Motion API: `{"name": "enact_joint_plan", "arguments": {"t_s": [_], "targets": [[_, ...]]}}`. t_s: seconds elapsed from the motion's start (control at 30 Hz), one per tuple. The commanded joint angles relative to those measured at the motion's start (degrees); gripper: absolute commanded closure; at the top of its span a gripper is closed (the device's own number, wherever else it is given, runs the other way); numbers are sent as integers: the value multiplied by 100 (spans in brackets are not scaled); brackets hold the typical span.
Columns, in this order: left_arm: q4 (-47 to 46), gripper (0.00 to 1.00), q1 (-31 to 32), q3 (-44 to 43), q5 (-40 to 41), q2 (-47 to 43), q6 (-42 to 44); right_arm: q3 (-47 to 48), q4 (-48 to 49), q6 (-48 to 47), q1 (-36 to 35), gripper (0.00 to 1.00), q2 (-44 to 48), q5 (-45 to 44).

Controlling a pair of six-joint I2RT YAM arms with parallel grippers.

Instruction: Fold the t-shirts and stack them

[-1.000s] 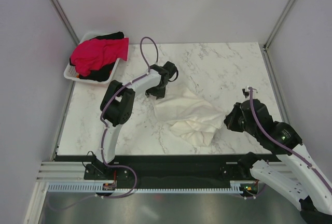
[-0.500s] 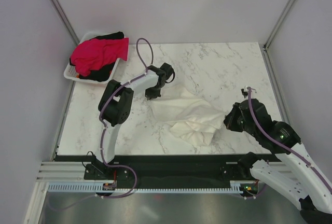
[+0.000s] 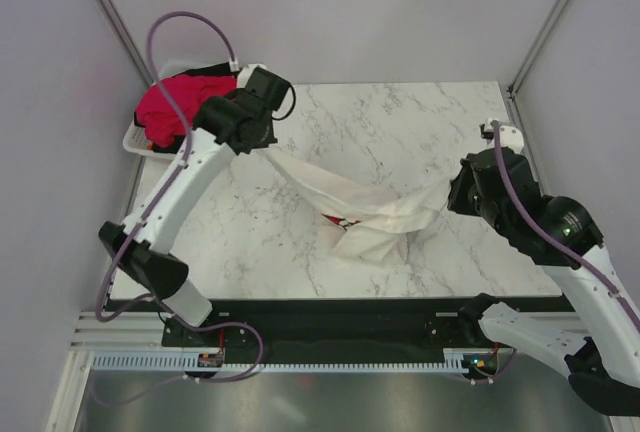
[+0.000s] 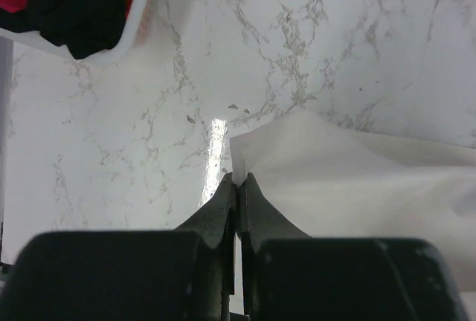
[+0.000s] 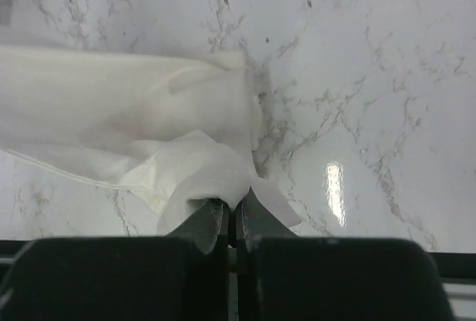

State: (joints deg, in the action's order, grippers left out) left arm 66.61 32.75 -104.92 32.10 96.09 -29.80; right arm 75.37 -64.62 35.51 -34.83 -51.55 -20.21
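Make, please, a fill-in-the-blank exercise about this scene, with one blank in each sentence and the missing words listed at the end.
1. The left claw and the right claw are both shut on a t-shirt whose colour is ____.
2. The basket holds a red-pink t-shirt and a ____ one.
3. Of the two claws, the ____ one is nearer to the basket.
Missing words: white; black; left.

We see bright, even overhead light on the counter (image 3: 420,122); the white t-shirt (image 3: 365,204) casts only soft shadow. In both wrist views a glare streak lies beside the white t-shirt, and the dark fingers (image 4: 219,209) below it are blurred.
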Motion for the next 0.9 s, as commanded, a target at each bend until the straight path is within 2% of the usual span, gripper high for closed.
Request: {"name": "enact_joint_plan", "arguments": {"t_s": [0.0, 0.1, 0.17, 0.2, 0.37, 0.47, 0.6, 0.87], "targets": [[765, 98, -32, -528, 411, -748, -192, 960, -253, -517, 2, 100, -100, -966], [959, 98, -32, -1055, 394, -1337, -210, 2047, -253, -869, 2, 100, -171, -1187], [864, 98, -23, -1460, 210, -1759, -132, 2445, -200, -1062, 2, 100, -154, -1266], [732, 98, -32, -1539, 87, -1891, 130, 2769, -157, -1124, -6, 100, -128, -1293], [90, 98, -32, -1750, -897, -2831, 686, 3089, 765, -1555, -6, 100, 618, -828], [-200, 98, -32, -1926, -1354, -3253, 958, 3044, 1433, -2011, -6, 100, 1120, -117], [-709, 98, -32, -2277, -2197, -3666, 1169, 3455, 1769, -2503, -6, 100, 1367, 438], [-1439, 98, -85, -2954, -3112, -3949, 1556, 5222, 1821, -3023, -6, 100, 1130, 308]]}}
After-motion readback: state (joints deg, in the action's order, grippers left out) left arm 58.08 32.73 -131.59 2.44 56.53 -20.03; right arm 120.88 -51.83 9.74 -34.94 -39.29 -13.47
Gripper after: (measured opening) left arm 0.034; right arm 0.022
